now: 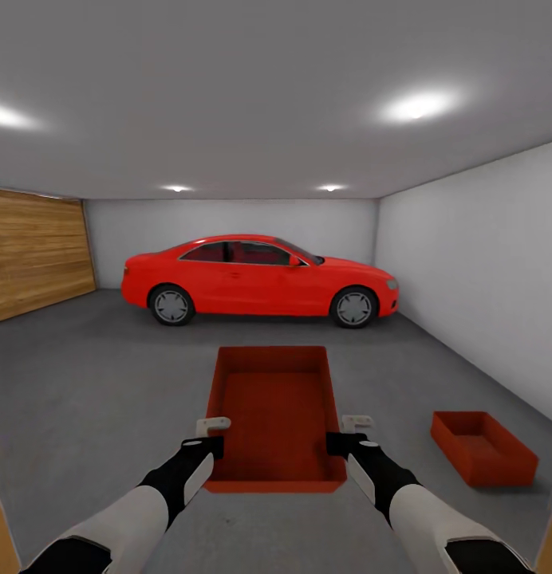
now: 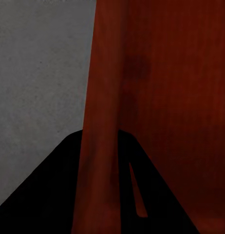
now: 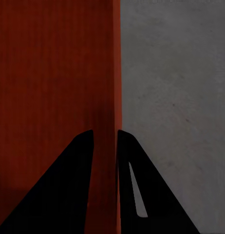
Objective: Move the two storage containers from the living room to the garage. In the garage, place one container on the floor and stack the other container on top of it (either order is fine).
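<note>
Garage (image 1: 228,159): grey concrete floor (image 1: 92,375), red car (image 1: 260,279) at far wall, wooden plank door (image 1: 33,251) at left.

Step in hand: carrying second container, not yet near stacking.

Held storage container (image 1: 277,414): just ahead of robot, above floor, gripped on both long walls, empty.

Second storage container (image 1: 483,446): on floor off to right, well apart from held one, empty.

Left gripper (image 1: 213,441): fingers closed over left wall.

Right gripper (image 1: 344,437): fingers pinch right wall.

Next: shift right, centre over floor bin, lower level, then release.

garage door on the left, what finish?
Light brown horizontal wood planks on the garage door; clearest in the head view.
</note>
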Tool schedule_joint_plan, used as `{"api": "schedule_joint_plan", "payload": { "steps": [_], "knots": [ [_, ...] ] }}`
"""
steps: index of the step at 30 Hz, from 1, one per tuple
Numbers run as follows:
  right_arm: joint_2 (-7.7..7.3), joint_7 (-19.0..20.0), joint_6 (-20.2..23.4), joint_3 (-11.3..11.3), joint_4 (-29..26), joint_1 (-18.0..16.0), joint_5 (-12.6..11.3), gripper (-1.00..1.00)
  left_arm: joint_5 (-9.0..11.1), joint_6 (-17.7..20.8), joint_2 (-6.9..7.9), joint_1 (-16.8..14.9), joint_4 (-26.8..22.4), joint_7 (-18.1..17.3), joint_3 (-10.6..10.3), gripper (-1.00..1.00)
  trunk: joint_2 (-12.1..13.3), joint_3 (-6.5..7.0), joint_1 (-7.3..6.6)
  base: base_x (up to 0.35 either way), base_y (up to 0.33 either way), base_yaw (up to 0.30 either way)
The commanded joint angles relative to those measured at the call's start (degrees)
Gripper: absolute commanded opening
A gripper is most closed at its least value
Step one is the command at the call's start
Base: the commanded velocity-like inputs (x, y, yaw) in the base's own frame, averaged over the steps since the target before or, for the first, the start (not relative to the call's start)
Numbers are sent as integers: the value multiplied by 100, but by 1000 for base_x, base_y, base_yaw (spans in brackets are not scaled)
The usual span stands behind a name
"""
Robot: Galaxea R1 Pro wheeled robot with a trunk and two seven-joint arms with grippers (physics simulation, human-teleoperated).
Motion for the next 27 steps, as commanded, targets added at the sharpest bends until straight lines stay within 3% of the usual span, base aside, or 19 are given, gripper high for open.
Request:
{"api": "schedule_joint_plan", "payload": {
  "steps": [1,27],
  "knots": [
    [-5,5,26,-55,2,4,-66,-100,-75,-162,277,-5,-31,48,321,-100,-4,-2,5,321,0,0],
    [0,5,1,-55,2,4,-67,-100,-75,-161,284,-5,-16,46,329,-100,-4,-2,5,321,0,0]
  ]
}}
